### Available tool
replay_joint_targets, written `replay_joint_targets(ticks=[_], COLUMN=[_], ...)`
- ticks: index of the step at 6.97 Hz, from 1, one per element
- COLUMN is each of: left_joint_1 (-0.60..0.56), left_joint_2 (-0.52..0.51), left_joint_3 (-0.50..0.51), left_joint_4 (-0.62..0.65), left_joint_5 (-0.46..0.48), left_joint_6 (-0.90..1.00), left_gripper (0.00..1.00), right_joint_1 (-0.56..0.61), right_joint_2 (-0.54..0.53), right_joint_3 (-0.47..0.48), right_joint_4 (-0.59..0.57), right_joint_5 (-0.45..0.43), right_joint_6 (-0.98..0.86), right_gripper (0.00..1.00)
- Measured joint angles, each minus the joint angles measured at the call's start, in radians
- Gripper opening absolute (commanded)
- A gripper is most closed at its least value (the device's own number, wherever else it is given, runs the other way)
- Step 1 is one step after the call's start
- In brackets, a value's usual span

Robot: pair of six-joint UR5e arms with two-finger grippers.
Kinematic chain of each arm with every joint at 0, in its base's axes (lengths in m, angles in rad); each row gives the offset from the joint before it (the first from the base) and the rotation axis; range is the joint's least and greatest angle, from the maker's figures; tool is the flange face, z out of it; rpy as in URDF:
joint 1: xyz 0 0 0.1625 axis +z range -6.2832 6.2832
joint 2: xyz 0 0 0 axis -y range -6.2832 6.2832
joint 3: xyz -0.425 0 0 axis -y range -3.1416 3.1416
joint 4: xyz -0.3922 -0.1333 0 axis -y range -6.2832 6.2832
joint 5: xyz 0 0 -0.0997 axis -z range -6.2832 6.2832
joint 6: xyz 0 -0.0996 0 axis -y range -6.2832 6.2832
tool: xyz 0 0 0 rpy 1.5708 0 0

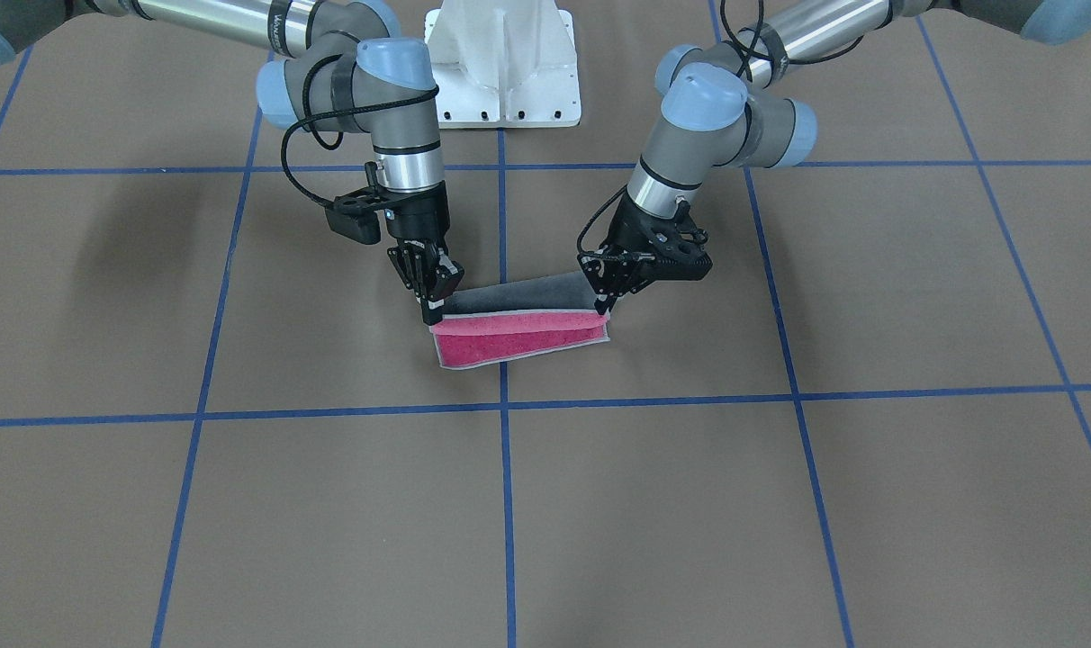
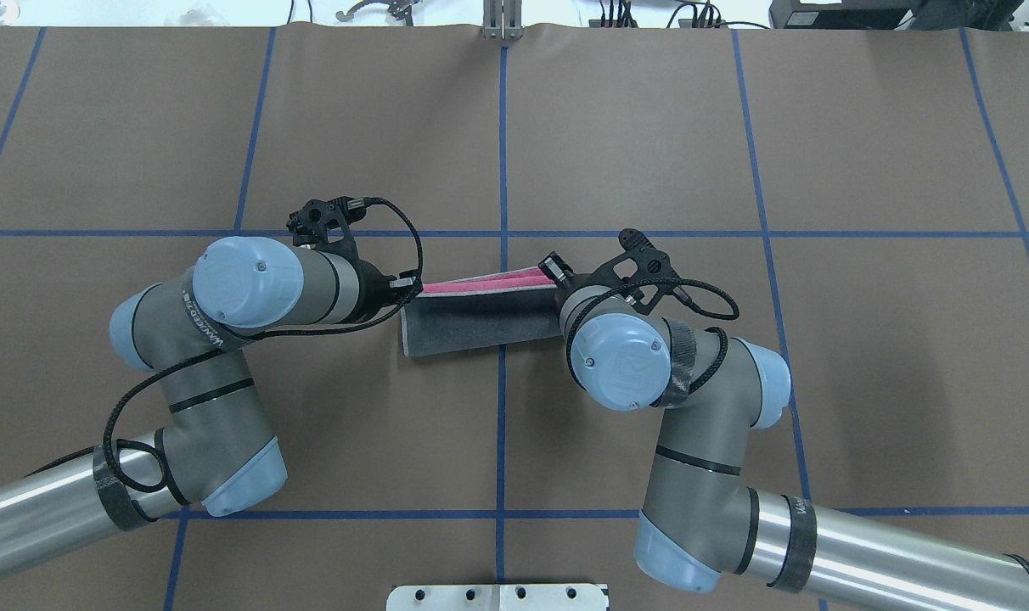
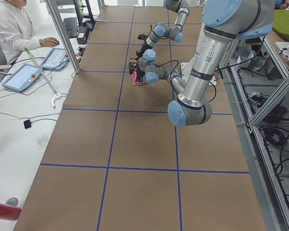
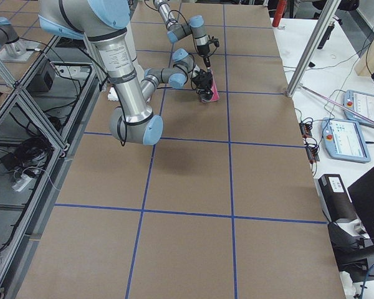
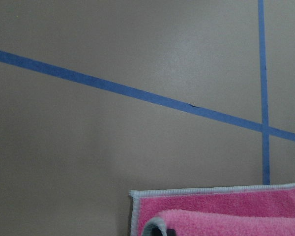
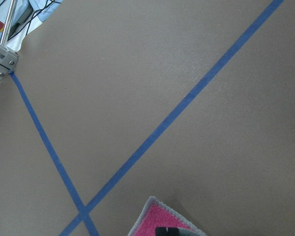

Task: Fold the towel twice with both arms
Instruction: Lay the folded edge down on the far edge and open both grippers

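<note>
Two raised corners of the towel point(image 1: 518, 335), at frame centre, are pinched tight: right gripper point(image 1: 431, 310) at picture left, left gripper point(image 1: 604, 305) at picture right. Its pink half lies on the table point(image 1: 779, 504).

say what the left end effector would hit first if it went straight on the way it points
The left end effector points down, pinching the lifted edge of the towel. Going on, it would probably meet its pink lower layer first, then the table; the gap is hard to judge.
</note>
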Motion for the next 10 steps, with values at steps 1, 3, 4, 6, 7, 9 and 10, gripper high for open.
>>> replay_joint_targets(ticks=[1,3,4,6,7,9,10], left_joint_1=[0.0,0.0,-0.001,-0.002,-0.005,-0.022,-0.03], left_joint_2=[-0.006,-0.012,-0.012,-0.013,-0.013,-0.013,-0.012], left_joint_3=[0.015,0.025,0.025,0.026,0.025,0.014,0.003], left_joint_4=[-0.004,-0.007,-0.009,-0.013,-0.015,-0.017,-0.017], left_joint_5=[0.001,0.001,0.001,0.001,0.001,-0.009,-0.028], left_joint_6=[0.0,0.0,0.0,-0.001,0.0,0.009,0.031], left_gripper=[0.0,0.0,0.31,1.0,1.0,1.0,1.0], right_joint_1=[0.001,0.004,0.006,0.015,0.029,0.083,0.115], right_joint_2=[0.002,0.013,0.017,0.023,0.03,0.042,0.041], right_joint_3=[-0.002,-0.012,-0.016,-0.02,-0.022,-0.02,-0.016], right_joint_4=[0.0,0.0,0.0,0.0,-0.001,0.0,0.0], right_joint_5=[0.0,0.0,0.0,0.006,0.024,0.102,0.159], right_joint_6=[-0.001,-0.001,-0.002,-0.016,-0.045,-0.13,-0.201], right_gripper=[0.0,0.0,0.32,0.98,0.99,1.0,1.0])
